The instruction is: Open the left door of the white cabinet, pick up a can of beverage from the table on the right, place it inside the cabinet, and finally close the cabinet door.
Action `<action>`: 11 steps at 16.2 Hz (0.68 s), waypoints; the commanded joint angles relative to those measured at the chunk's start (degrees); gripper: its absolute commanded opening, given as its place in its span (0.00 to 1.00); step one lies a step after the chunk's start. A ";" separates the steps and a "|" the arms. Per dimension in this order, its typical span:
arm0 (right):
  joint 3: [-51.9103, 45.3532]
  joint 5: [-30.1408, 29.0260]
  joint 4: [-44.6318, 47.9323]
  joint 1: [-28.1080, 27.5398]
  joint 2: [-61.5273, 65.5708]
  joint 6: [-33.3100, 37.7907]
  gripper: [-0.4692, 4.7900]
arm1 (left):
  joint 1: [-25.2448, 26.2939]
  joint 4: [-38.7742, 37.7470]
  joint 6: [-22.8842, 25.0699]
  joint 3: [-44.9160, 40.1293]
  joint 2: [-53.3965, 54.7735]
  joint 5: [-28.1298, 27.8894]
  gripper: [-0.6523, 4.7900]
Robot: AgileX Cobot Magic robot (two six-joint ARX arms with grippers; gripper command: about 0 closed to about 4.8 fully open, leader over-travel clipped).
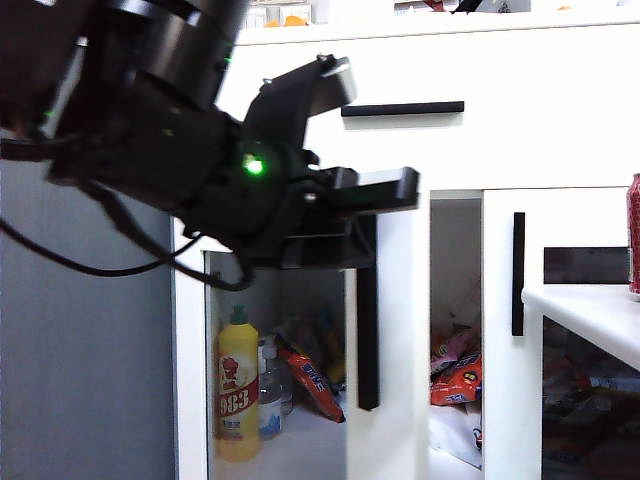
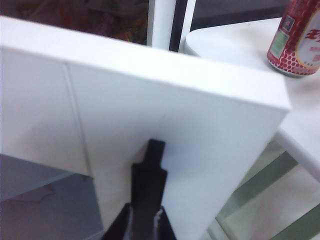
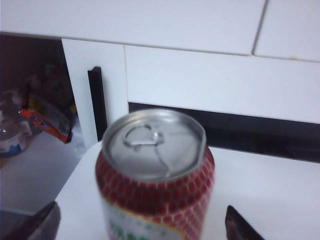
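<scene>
Can of beverage [image 3: 155, 172] stands between the open right tool [image 3: 142, 227]; left tool [image 2: 150, 165], shut, touches the left door [image 2: 165, 115].

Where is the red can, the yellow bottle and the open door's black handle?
can [image 3: 155, 175]: right wrist view, on its red side below the silver top.
yellow bottle [image 1: 237, 395]: exterior view, on its label, inside the cabinet.
handle [image 1: 367, 330]: exterior view, middle of the black bar on the open left door.

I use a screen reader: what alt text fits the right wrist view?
A red can with a silver top stands upright on the white table, between the open right gripper fingers. Behind it is the white cabinet.
</scene>
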 commanded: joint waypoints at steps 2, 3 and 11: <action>0.20 -4.09 7.37 0.22 4.68 3.48 0.89 | 1.31 7.80 -0.37 -2.36 -3.76 -8.39 0.11; 0.20 -5.35 7.28 0.94 2.40 4.66 0.89 | 1.33 7.45 -0.37 -2.36 -3.76 -8.50 0.11; 2.08 -3.21 -43.58 7.78 -49.72 7.63 0.26 | 1.33 7.50 -0.37 -2.54 -3.76 -8.33 0.11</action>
